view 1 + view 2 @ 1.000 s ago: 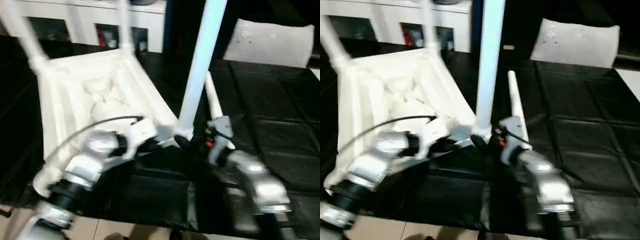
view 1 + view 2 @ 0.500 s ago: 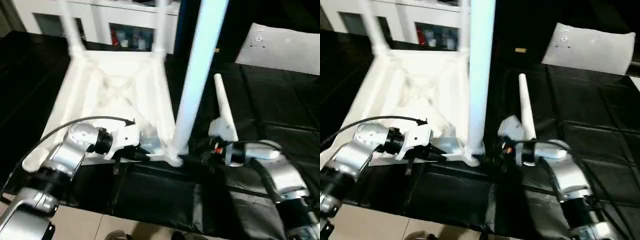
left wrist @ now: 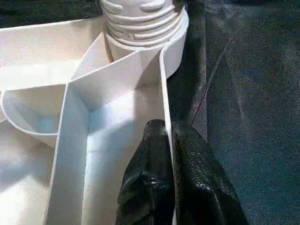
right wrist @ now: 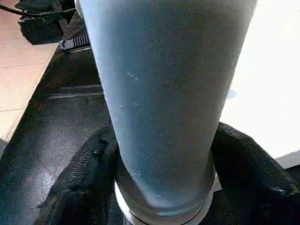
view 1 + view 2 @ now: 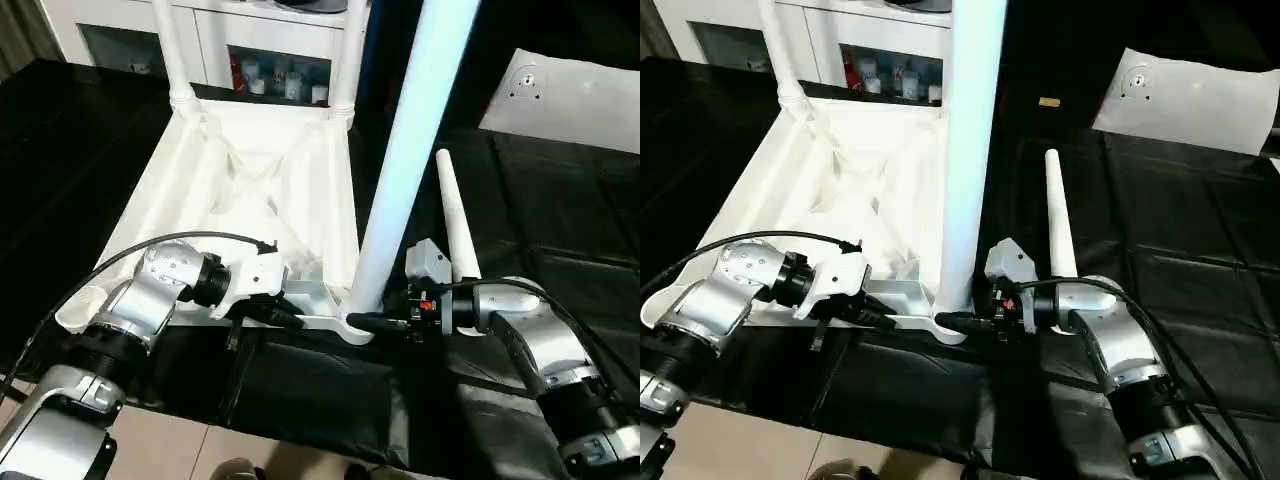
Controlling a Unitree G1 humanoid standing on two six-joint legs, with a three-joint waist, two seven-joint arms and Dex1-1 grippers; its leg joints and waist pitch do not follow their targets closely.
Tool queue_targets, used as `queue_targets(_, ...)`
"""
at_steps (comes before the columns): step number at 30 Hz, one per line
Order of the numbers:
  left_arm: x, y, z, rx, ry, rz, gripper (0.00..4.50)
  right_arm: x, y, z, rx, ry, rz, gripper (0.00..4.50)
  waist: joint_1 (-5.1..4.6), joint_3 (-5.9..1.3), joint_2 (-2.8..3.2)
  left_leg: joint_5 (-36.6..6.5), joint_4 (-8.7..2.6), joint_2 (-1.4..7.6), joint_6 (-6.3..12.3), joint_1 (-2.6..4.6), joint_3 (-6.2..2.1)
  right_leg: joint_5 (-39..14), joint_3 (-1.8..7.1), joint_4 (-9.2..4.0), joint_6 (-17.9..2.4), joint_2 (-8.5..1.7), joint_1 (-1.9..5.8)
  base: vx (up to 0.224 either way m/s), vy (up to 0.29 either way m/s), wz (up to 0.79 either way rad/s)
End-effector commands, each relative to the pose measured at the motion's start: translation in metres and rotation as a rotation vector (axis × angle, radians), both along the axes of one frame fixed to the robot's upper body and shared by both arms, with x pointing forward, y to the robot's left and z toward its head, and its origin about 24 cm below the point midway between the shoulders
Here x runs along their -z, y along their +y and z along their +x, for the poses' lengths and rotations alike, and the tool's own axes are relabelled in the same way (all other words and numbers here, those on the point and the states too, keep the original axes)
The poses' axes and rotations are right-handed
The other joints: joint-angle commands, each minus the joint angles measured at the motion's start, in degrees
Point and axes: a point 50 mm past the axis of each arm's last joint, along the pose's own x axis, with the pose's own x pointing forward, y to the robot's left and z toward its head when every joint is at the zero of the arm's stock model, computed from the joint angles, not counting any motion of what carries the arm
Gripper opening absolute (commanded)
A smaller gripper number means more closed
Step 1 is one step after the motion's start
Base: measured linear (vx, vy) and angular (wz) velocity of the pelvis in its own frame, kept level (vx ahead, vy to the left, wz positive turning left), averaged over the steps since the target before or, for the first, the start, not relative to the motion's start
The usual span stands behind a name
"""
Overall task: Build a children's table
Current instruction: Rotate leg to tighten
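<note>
Both grippers on the upturned table's near corner

The white table top [image 5: 250, 190] lies upside down at centre left of the head view on black sheeting [image 5: 560, 220], X-ribs facing up. Two legs [image 5: 172, 50] stand in the far corner sockets at the top of the frame, in front of the glass-door cabinet [image 5: 270, 75]. A third, tall leg [image 5: 410, 150] stands in the near right socket, just right of centre. The left gripper [image 3: 169, 154] has its black fingers [image 3: 150, 178] pressed together on the thin rim wall beside that socket. The right gripper [image 5: 385, 322] comes in from the lower right, its fingers [image 4: 253, 164] set on either side of the tall leg's base. The fourth leg [image 5: 1055, 215] lies loose on the sheeting, just right of the standing one. A flat white panel [image 5: 565, 100] rests at upper right.
</note>
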Motion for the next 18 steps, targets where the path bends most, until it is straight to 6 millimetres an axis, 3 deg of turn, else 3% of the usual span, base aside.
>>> queue_targets(1,0.003,-0.01,-0.006,0.128,0.026,0.038,0.0,-0.001,-0.001,0.002,-0.007,-0.004,-0.002,2.74,-0.23,-4.1,0.45,-4.56,-3.84,4.06,3.95,0.33,-0.96,-11.66,4.04,-2.95,-11.74,-6.06,3.63,0.0,0.0,0.0)
queue_targets(7,0.003,-0.008,-0.005,0.127,0.031,0.044,0.0,0.001,-0.001,0.0,-0.025,0.017,0.005,2.61,-0.2,-4.19,0.54,-3.62,-3.79,4.12,4.36,0.31,-0.97,-9.8,3.99,-2.68,-12.13,-5.98,3.59,0.0,0.0,0.0)
queue_targets(12,0.004,-0.009,-0.005,0.075,0.048,0.016,0.0,0.003,0.003,-0.005,-0.01,0.057,0.05,2.6,-0.11,-4.03,0.7,-4.99,-3.91,4.19,3.78,0.4,-1.0,-12.0,3.96,-3.03,-11.85,-6.05,3.56,0.0,0.0,0.0)
queue_targets(15,0.004,-0.021,-0.001,-0.031,0.04,-0.042,0.0,0.007,0.018,-0.009,0.127,0.139,0.142,2.59,-0.13,-3.84,0.64,-5.37,-4.09,4.35,3.39,0.38,-1.09,-12.68,3.98,-3.16,-11.63,-6.05,3.52,0.0,0.0,0.0)
queue_targets(16,0.004,-0.022,-0.001,-0.036,0.039,-0.043,0.0,0.007,0.019,-0.009,0.136,0.141,0.145,2.57,-0.22,-3.71,0.7,-6.55,-4.21,4.4,2.95,0.54,-1.13,-14.62,4.06,-3.43,-11.27,-6.15,3.37,0.0,0.0,0.0)
queue_targets(17,0.006,-0.032,0.001,-0.102,0.022,-0.065,0.0,0.014,0.03,-0.008,0.26,0.151,0.16,2.52,-0.47,-3.6,0.65,-7.62,-4.36,4.31,1.81,0.5,-1.22,-17.48,4.06,-3.75,-10.35,-6.27,3.37,0.0,0.0,0.0)
queue_targets(18,0.006,-0.035,0.001,-0.127,0.018,-0.076,0.0,0.016,0.034,-0.007,0.305,0.154,0.161,2.5,-0.81,-3.23,0.91,-9.74,-4.45,3.93,0.81,0.66,-1.42,-22.4,3.84,-4.49,-9.01,-6.38,3.15,0.0,0.0,0.0)
